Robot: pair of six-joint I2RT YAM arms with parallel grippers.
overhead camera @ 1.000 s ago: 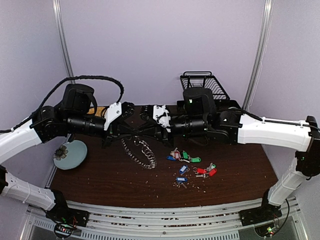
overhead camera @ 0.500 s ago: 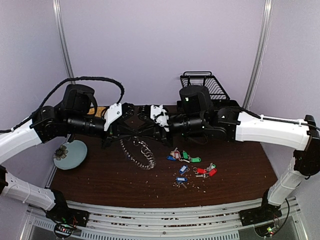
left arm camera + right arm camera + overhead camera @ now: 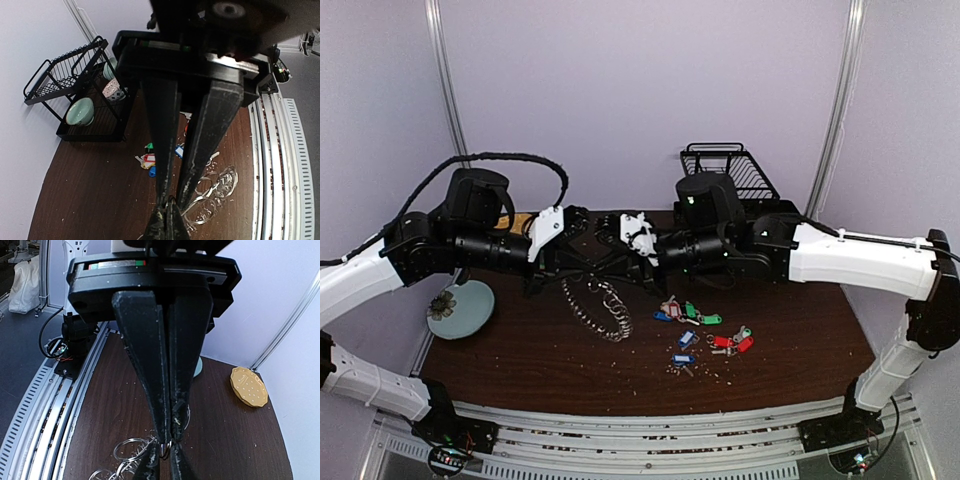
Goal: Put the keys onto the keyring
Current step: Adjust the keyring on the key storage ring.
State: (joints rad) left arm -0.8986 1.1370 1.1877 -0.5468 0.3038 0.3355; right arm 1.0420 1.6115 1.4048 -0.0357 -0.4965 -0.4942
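The keyring (image 3: pixel 605 308), a chain of linked silver rings, hangs from where my two grippers meet above the table, and its lower end lies on the wood. My left gripper (image 3: pixel 168 206) is shut, with a small ring of the chain at its tips. My right gripper (image 3: pixel 167 440) faces it tip to tip, shut on a ring (image 3: pixel 166 446) of the same chain. More rings (image 3: pixel 127 452) lie below, also in the left wrist view (image 3: pixel 216 189). The keys (image 3: pixel 688 312), with blue, green and red tags, lie loose on the table right of the chain, in a second small group (image 3: pixel 731 342) and a third (image 3: pixel 682 356).
A pale blue plate (image 3: pixel 472 318) sits at the table's left edge. A black wire dish rack (image 3: pixel 725 168) stands at the back right, holding a green bowl (image 3: pixel 81 111). A yellow disc (image 3: pixel 249 386) lies near the back wall. Small crumbs are scattered around the keys.
My right gripper has shifted a little to the left, closer to the left gripper, and its fingers have closed in on the ring. The left arm and the keys have not moved.
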